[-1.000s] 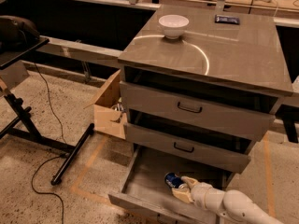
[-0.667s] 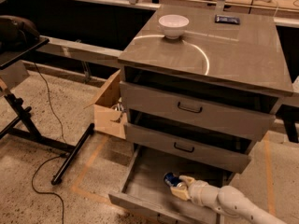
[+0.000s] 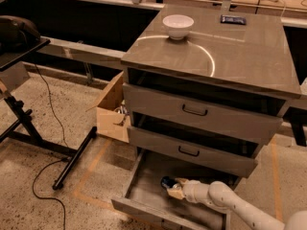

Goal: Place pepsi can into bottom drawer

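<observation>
The bottom drawer (image 3: 144,188) of the grey cabinet is pulled open, showing a bare grey floor. The pepsi can (image 3: 167,182), small and blue, sits low inside it toward the middle, at or just above the floor. My gripper (image 3: 172,189) reaches in from the lower right on a white arm (image 3: 225,202). Its tan fingers (image 3: 177,192) are around the can's right side.
Two upper drawers with black handles (image 3: 194,110) stand slightly open above. A white bowl (image 3: 178,26) and a flat dark packet (image 3: 233,19) lie on the cabinet top. An open cardboard box (image 3: 112,111) stands left of the cabinet. A black stand (image 3: 29,123) and cable are on the floor at left.
The gripper with the can has shifted slightly left and deeper into the bottom drawer. Nothing else has moved.
</observation>
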Available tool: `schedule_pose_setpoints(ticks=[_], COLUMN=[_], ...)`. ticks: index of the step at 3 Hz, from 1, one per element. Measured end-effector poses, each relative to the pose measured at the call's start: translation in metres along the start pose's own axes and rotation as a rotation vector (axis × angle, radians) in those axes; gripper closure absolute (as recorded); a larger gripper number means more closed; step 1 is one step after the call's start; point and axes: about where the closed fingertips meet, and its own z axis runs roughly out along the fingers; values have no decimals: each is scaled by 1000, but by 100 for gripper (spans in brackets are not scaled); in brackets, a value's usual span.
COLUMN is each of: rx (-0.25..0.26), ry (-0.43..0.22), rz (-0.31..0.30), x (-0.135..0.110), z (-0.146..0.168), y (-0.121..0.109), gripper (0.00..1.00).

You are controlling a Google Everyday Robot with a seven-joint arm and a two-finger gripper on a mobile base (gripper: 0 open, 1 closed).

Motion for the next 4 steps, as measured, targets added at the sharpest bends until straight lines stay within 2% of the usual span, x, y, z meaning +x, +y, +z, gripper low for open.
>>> schedule_pose_setpoints(ticks=[2,4], rx=[3,34], ry=[35,66], rz=[11,32], x=[18,27], z=[36,39], y=[-15,-18], gripper=[100,59])
